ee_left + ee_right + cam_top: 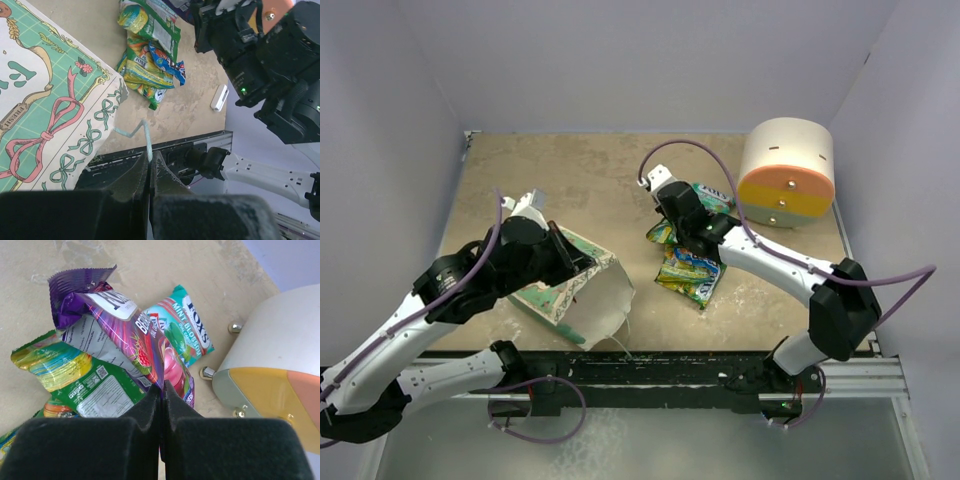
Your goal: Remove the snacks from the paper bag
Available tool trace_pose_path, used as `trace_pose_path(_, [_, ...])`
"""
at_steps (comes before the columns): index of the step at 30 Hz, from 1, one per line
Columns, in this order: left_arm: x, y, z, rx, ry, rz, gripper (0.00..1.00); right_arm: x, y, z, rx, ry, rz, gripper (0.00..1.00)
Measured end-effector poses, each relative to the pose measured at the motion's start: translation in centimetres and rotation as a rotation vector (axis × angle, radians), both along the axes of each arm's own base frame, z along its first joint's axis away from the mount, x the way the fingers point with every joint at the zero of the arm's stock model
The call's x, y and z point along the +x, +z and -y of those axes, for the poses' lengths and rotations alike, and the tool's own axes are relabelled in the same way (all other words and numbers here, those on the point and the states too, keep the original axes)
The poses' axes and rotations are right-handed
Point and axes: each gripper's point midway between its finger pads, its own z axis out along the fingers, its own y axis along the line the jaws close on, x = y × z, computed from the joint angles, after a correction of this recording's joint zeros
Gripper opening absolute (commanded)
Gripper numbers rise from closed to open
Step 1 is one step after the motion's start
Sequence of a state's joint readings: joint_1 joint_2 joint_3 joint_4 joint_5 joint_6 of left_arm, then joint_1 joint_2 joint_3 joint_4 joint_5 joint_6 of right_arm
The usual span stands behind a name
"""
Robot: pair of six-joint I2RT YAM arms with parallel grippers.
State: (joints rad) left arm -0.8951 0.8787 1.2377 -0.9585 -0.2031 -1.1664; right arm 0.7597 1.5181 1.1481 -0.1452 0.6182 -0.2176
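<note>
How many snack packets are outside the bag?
4: purple one pinched in the right hand, teal one behind it, yellow-green one beside it, another yellow-green one in front. More may hide in the bag.

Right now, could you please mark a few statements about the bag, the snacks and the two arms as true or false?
1. The right fingers are shut on the purple packet. True.
2. The left fingers pinch the string handle of the paper bag. True.
3. The teal packet is inside the paper bag. False: it lies on the table, out of the bag, beside the cylinder.
4. The cylinder sits next to the left arm. False: it is at the table's far right.
</note>
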Motion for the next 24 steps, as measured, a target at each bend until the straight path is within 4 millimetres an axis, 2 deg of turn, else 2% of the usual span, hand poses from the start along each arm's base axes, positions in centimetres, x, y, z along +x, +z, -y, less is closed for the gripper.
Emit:
trace_pose_path(11, [-0.6,0.7,-0.3,-0.028,-0.017,0.014,0.0,-0.9,-4.8,0.2,-0.068,0.023,-0.156,0.0])
trace_pose_path(14, [-0.7,0.7,0.0,-0.033,-0.026,0.01,0.0,-0.9,-5.5,0.3,-0.077,0.019,-0.171,0.0])
trace_pose_path(24, [-0.9,0.7,0.1,-0.039,-0.04,0.004,0.0,-1.6,-6.2,0.6,-0.075,0.012,-0.216,0.25])
